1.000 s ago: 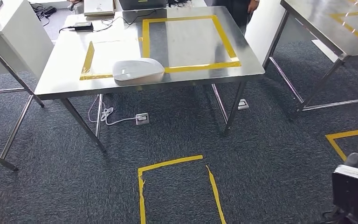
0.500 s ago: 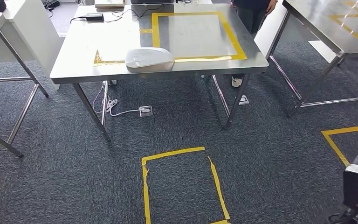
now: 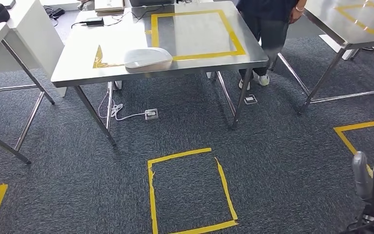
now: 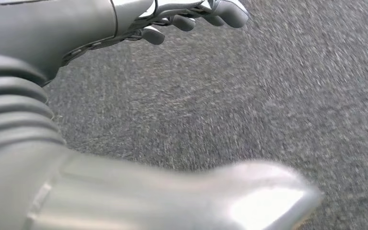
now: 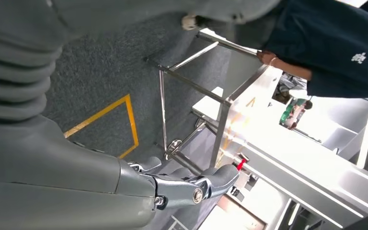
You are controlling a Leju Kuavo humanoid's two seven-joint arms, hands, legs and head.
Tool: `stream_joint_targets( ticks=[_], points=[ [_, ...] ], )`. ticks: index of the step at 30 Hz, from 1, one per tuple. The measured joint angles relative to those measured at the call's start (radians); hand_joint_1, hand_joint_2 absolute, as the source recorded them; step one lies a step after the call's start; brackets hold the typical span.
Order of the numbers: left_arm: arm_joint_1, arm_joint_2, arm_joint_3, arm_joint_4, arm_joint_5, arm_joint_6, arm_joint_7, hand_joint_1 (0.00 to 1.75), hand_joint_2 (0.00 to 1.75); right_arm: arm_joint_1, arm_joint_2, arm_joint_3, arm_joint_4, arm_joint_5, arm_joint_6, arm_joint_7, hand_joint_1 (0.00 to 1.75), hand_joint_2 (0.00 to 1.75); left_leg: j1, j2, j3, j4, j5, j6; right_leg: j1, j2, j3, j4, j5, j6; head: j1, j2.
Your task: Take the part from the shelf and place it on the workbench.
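Observation:
The part [image 3: 147, 58], a white rounded shell, lies on the steel workbench [image 3: 102, 39] near its front edge, just left of a yellow tape rectangle [image 3: 195, 55]. My left hand [image 4: 91, 24] hangs over grey carpet with its fingers [image 4: 191, 19] spread away from the thumb [image 4: 182, 196] and nothing in it. My right hand [image 5: 172, 187] also hangs low, its fingers extended and holding nothing. Part of my right arm [image 3: 372, 187] shows at the lower right of the head view, far from the workbench.
A person [image 3: 268, 19] in dark clothes stands at the workbench's far right corner. A second steel table [image 3: 350, 19] is to the right, a white table [image 3: 9, 34] to the left. A floor socket with cable [image 3: 150, 114] lies under the workbench. A yellow tape square [image 3: 190, 190] marks the carpet.
The whole picture has shifted, so the camera has moved. The person's legs now show beside the workbench. The part lies where it lay on the table.

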Motion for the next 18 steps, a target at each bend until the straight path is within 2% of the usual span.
stream_joint_targets(
  ticks=[1,3,4,5,12,18],
  points=[
    [0.0,0.0,0.002,0.0,0.0,0.0,0.002,0.0,1.75,-0.003,0.001,0.0,0.004,0.004,0.0,-0.001,0.0,1.75,0.001,-0.001,0.002,-0.006,0.026,-0.005,0.002,0.0,-0.003,0.003,0.002,-0.003,-0.001,0.0],
    [-0.001,0.0,0.006,0.0,0.001,-0.004,0.003,0.0,1.75,-0.012,0.003,0.0,0.014,0.013,-0.003,-0.004,0.0,1.75,0.005,-0.003,0.003,-0.016,0.07,-0.029,0.004,0.0,-0.01,0.008,0.004,-0.006,-0.002,0.0],
    [-0.001,-0.001,0.008,0.0,0.002,-0.011,0.001,0.0,1.75,-0.016,0.004,0.0,0.018,0.018,-0.005,-0.005,0.0,1.75,0.006,-0.004,0.004,-0.017,0.07,-0.04,0.005,0.0,-0.013,0.01,0.005,-0.008,-0.002,0.0],
    [0.0,-0.001,0.01,0.0,0.003,-0.02,-0.002,0.0,1.75,-0.019,0.005,0.0,0.022,0.022,-0.008,-0.006,0.0,1.75,0.007,-0.003,0.002,-0.018,0.073,-0.044,0.005,0.0,-0.015,0.011,0.005,-0.008,-0.002,0.0],
    [0.0,-0.001,0.031,0.0,0.018,-0.041,-0.019,0.0,1.75,-0.035,0.01,0.002,0.042,0.05,-0.024,-0.012,0.0,1.75,0.007,-0.004,-0.001,-0.018,0.073,-0.044,0.005,-0.001,-0.017,0.012,0.004,-0.009,-0.002,0.0],
    [0.007,0.0,0.017,-0.011,0.064,-0.054,0.004,0.0,1.75,-0.045,0.017,0.029,0.158,0.036,-0.018,0.007,0.0,1.75,0.006,-0.004,-0.005,-0.017,0.073,-0.044,0.004,-0.002,-0.02,0.012,0.004,-0.009,-0.002,0.0]
  ],
)
